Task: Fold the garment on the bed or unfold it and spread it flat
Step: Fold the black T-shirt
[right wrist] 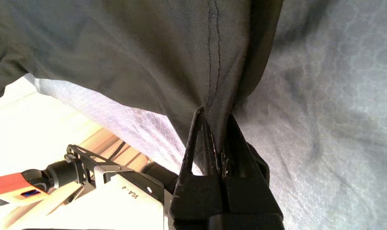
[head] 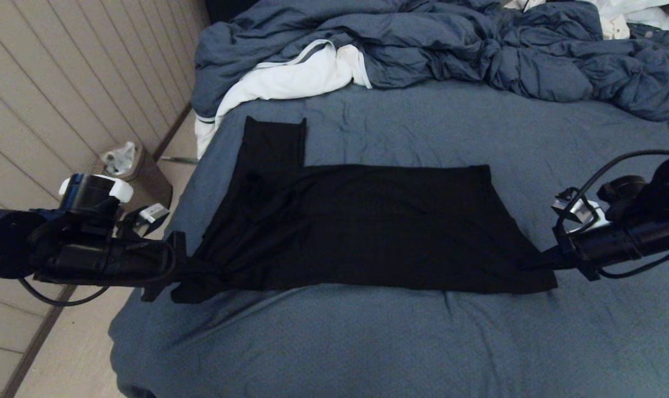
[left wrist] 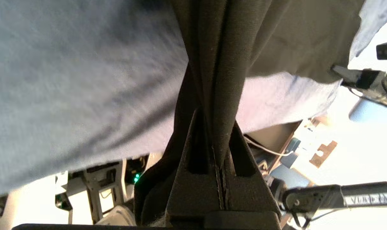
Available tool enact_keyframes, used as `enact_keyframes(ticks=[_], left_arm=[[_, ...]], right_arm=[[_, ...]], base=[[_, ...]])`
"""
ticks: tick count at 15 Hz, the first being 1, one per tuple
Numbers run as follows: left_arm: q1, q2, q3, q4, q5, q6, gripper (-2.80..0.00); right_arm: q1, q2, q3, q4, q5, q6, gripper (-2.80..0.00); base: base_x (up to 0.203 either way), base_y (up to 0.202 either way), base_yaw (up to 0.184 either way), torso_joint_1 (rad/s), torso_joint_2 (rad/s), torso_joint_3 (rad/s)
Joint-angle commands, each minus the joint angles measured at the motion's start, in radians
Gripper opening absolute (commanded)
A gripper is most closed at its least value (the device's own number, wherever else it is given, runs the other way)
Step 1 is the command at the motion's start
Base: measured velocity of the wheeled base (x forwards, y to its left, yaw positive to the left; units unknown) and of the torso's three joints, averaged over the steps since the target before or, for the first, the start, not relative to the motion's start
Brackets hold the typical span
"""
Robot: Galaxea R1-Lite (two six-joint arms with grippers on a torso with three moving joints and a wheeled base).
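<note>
The black T-shirt [head: 362, 226] lies on the blue-grey sheet of the bed [head: 423, 342], with its long axis running from left to right between the two arms and one sleeve pointing toward the duvet [head: 434, 44]. The left gripper [head: 175, 275] is clamped on the bunched near corner at the left end. The right gripper [head: 533, 262] is pinched on the hem corner at the right end. Both pinch points lie on the near edge, so I judge the next move pulls this edge taut toward the near side of the bed.

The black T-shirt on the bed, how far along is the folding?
Done: the garment lies flat, one sleeve out. In hand: left gripper and right gripper are shut on its near corners. Left: pulling that edge taut toward the near side of the bed.
</note>
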Motion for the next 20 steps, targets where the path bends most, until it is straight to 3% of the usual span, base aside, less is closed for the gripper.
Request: enact_keyframes(ticks=[1, 7, 10, 17, 20], left_arm=[[0.000, -0.036, -0.009, 0.034, -0.004, 0.014, -2.80], [0.000, -0.057, -0.085, 0.175, -0.004, 0.078, -2.80], [0.000, -0.056, -0.142, 0.265, -0.003, 0.117, -2.80], [0.000, -0.063, -0.258, 0.606, -0.005, 0.342, -2.80], [0.000, -0.097, -0.230, 0.628, -0.003, 0.349, -2.80]], right_arm=[[-0.009, -0.011, -0.005, 0.008, 0.002, -0.004, -2.80], [-0.028, -0.010, -0.092, 0.192, 0.001, -0.116, -2.80], [-0.037, -0.007, -0.128, 0.239, -0.004, -0.132, -2.80], [-0.042, -0.005, -0.216, 0.393, -0.065, -0.147, -2.80], [-0.057, -0.022, -0.186, 0.406, -0.076, -0.153, -2.80]], base=[[0.000, 0.000, 0.000, 0.000, 0.00, 0.000], [0.000, 0.000, 0.000, 0.000, 0.00, 0.000], [0.000, 0.000, 0.000, 0.000, 0.00, 0.000], [0.000, 0.000, 0.000, 0.000, 0.00, 0.000], [0.000, 0.000, 0.000, 0.000, 0.00, 0.000]])
